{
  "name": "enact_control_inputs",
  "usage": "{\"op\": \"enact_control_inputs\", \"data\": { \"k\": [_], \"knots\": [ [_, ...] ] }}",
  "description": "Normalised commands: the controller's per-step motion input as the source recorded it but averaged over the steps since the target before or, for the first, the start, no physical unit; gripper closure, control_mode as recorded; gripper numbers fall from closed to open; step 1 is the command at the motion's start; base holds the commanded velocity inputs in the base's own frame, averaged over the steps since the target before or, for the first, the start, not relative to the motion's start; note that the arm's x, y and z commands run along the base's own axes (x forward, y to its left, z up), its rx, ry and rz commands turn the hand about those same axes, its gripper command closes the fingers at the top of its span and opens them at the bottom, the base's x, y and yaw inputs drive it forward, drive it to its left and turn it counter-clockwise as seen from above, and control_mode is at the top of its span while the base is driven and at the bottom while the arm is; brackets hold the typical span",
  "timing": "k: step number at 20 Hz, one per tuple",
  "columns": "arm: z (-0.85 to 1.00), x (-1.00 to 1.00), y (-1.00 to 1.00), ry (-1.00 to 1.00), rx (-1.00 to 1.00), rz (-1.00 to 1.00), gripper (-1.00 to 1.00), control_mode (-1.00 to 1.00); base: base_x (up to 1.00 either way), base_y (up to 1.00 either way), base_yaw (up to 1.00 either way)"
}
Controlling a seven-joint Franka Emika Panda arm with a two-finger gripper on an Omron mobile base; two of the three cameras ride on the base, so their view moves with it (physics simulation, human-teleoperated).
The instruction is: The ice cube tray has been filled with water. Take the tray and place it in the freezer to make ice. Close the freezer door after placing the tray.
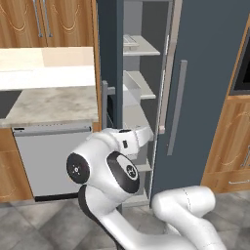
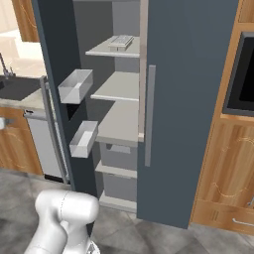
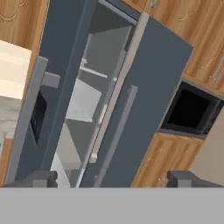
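The small pale grey-white ice cube tray (image 2: 120,42) lies flat on the top light grey shelf (image 2: 101,51) inside the dark slate-blue freezer (image 2: 116,94), its grid of little compartments too small to make out, its long axis running from the shelf's front towards the back. In the left base view the tray (image 1: 130,41) is partly cut off by the slate-blue freezer door (image 1: 110,58), which stands open. 2 white bins (image 2: 75,87) hang on the door's inner side; nothing shows inside them. The gripper (image 3: 111,179) is spread wide, holding nothing, its 2 dark fingertips (image 3: 40,178) cropped at the frame's bottom.
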Motion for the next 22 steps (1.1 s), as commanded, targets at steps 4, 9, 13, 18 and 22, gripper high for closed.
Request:
{"op": "enact_control_inputs", "data": {
  "k": [4,9,13,18,22],
  "knots": [
    [-0.33,0.26,0.37,0.11,-0.24,0.00,-1.00,-1.00,0.00,0.00,0.00],
    [-0.27,0.26,0.29,0.13,-0.22,-0.01,-1.00,-1.00,0.00,0.00,0.00],
    [-0.32,0.29,0.08,0.09,-0.20,-0.03,-1.00,-1.00,0.00,0.00,0.00],
    [-0.26,0.34,0.01,0.07,-0.19,-0.06,-1.00,-1.00,0.00,0.00,0.00],
    [-0.25,0.42,0.00,0.09,-0.19,-0.07,-1.00,-1.00,0.00,0.00,0.00]
  ]
}}
